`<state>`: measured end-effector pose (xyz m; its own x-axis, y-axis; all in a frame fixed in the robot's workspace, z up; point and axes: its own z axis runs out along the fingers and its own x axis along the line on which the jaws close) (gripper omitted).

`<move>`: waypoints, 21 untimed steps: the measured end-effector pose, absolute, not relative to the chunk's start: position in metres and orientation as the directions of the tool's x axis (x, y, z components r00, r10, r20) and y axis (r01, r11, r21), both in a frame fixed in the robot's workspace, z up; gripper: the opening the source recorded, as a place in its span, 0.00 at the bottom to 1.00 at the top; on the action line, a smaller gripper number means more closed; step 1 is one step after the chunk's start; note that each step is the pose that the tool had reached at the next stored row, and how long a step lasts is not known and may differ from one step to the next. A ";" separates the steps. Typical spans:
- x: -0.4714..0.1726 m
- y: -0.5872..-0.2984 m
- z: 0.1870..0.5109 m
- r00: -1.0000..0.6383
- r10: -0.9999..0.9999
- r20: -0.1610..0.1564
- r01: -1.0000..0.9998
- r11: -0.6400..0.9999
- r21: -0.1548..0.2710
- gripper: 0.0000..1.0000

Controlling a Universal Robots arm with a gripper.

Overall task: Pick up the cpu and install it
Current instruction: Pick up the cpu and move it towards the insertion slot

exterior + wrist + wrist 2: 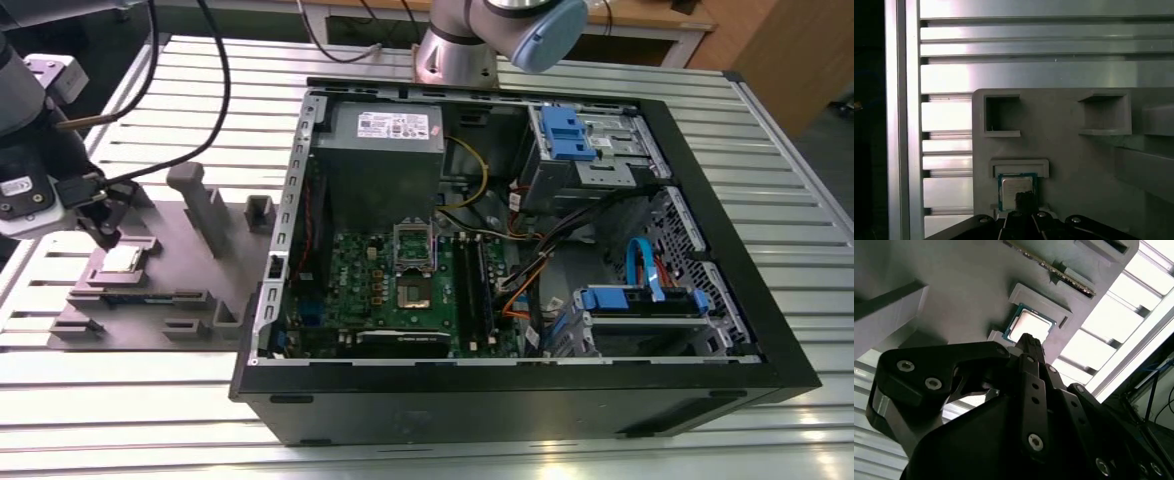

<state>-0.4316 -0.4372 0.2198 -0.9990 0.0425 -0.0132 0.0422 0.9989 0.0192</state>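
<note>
I am hovering my end effector (108,240), fingers closed together, just above the cpu (124,260) near the grey fixture's (180,255) edge.

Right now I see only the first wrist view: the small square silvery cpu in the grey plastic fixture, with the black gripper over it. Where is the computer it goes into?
Observer: The open black metal computer case lies beside the grey plastic fixture, on the exterior view's right of the cpu and gripper.
Operator: And the socket?
Observer: The dark square socket with a metal frame sits on the green motherboard, near the case's middle.
Operator: What borders it?
Observer: Long black slots run along its side, on the exterior view's right.
</note>
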 end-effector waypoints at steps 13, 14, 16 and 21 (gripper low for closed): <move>-0.431 -0.437 0.206 -0.999 0.042 -0.013 0.042 0.999 0.018 0.10; -0.431 -0.437 0.206 -0.999 0.042 -0.013 0.042 0.999 0.018 0.10; -0.431 -0.437 0.206 -0.999 0.042 -0.013 0.042 0.999 0.018 0.10; -0.431 -0.437 0.206 -0.999 0.042 -0.013 0.042 0.999 0.018 0.10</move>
<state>-0.4313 -0.4373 0.2057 -0.9990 0.0423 -0.0132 0.0421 0.9989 0.0181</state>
